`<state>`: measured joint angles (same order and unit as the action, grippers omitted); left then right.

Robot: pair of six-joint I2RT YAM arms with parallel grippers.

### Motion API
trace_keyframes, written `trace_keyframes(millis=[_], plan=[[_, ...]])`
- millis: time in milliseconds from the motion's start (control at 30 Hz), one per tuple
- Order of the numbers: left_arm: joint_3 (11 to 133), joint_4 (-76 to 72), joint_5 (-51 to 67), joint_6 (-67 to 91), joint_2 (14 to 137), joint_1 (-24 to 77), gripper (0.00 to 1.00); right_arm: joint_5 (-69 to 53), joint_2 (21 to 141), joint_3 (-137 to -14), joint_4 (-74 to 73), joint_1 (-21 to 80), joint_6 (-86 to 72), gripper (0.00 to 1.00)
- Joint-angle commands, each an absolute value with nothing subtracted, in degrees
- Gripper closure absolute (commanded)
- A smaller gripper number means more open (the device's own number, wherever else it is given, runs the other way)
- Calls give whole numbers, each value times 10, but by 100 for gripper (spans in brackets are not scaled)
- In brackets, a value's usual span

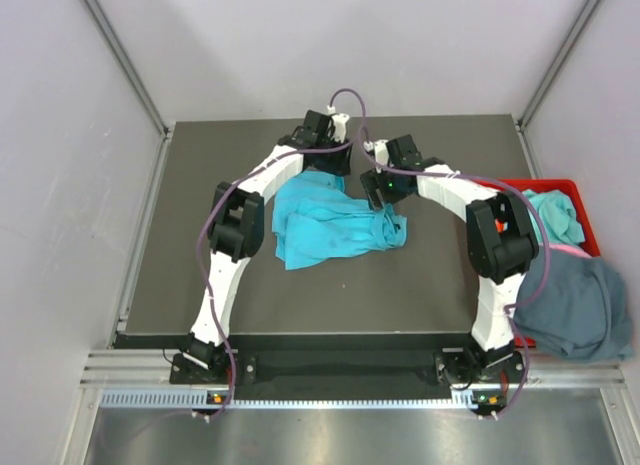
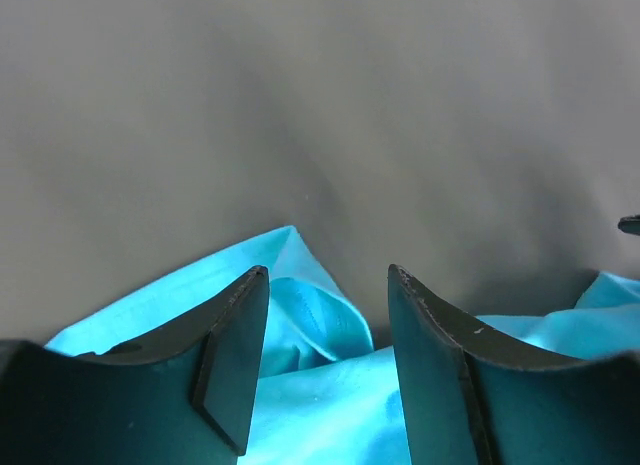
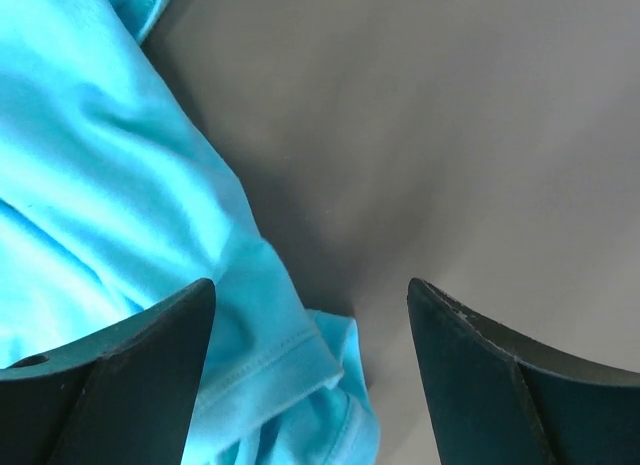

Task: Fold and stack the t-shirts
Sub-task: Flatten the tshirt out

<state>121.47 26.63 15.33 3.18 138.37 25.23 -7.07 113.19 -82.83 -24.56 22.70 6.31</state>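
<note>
Surface: a dark grey bench (image 1: 200, 285), matt and flat, edged by a metal rail (image 1: 300, 397) at the near side. Pale, plain walls (image 1: 60, 185) enclose it on three sides.

A red bin (image 1: 577, 188) sits at the bench's right edge. It holds a second turquoise garment (image 1: 556, 211). A blue-grey shirt (image 1: 580, 305) is draped in a loose heap over the bin's near end and the bench corner.

Item under work: one turquoise t-shirt (image 1: 330, 225) lies on the bench, centre to slightly far of centre, between the two arms. It is bunched and creased, in an uneven wad with a lobe reaching right. It is not laid flat. A stitched hem (image 3: 270, 355) shows in the right wrist view.

Left claw (image 2: 328, 275): jaws apart, low at the shirt's far edge, cloth visible under the gap, nothing clamped.

Right claw (image 3: 312, 285): jaws wide apart, over the shirt's edge and bare bench, holding nothing.
</note>
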Motion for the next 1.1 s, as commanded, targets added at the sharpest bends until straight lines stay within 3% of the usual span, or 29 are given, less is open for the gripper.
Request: trace_keyframes(millis=[0,900,1067], plan=[[1236,257,144,30,1353,236,44,-77,1090,-826,-229,224,63,22],[1240,258,156,45,1406,236,50,-80,1085,-818,-226,209,67,22],[1236,258,159,45,1409,236,61,-83,1092,-819,-223,203,66,22]])
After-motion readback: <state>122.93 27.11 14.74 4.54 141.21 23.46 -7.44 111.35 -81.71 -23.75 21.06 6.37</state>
